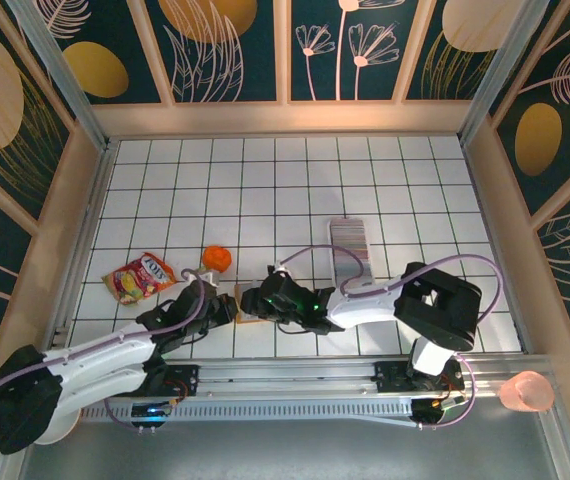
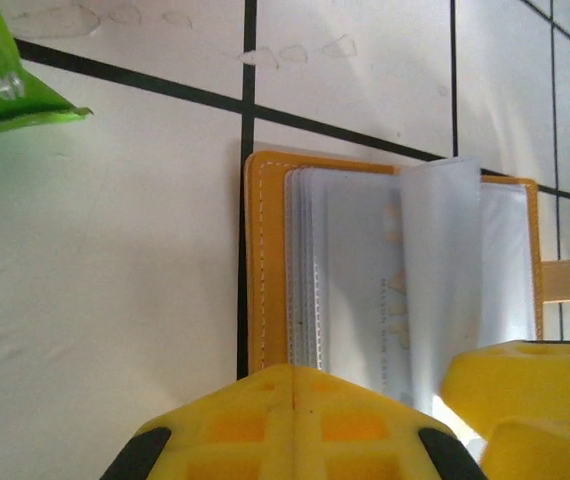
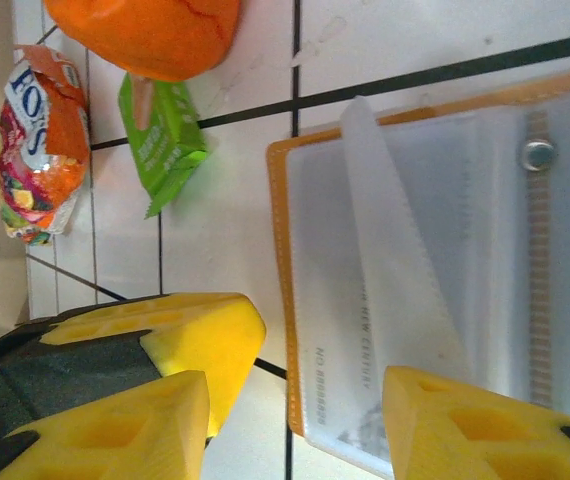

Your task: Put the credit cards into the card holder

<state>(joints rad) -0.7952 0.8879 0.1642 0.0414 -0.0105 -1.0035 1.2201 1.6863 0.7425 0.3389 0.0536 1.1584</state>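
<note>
White tiled table (image 1: pixel 365 170) seen from above, with two robot arms reaching in from the near edge and meeting near its front centre. Between them lies the holder (image 2: pixel 263 270), open and flat on the tiles, a tan border around pale clear sleeves. A pale card (image 3: pixel 337 330) with small print sits in one sleeve, and one clear leaf (image 2: pixel 440 270) stands up from the middle. The left gripper (image 2: pixel 293 378) has its yellow fingers pressed together with nothing seen between them, its tips at the holder's edge. The right gripper (image 3: pixel 295 388) has its fingers partly apart. One finger is over the sleeves and the other over bare tile beside the holder, with no grip on anything to be seen. Other cards (image 1: pixel 349 243) stand edge-on in a row in a clear tray (image 1: pixel 352 275) further back on the table, apart from the holder. A red-yellow packet (image 1: pixel 140 277), a small green packet (image 3: pixel 160 140) and an orange object (image 1: pixel 216 258) lie to the holder's left.
</note>
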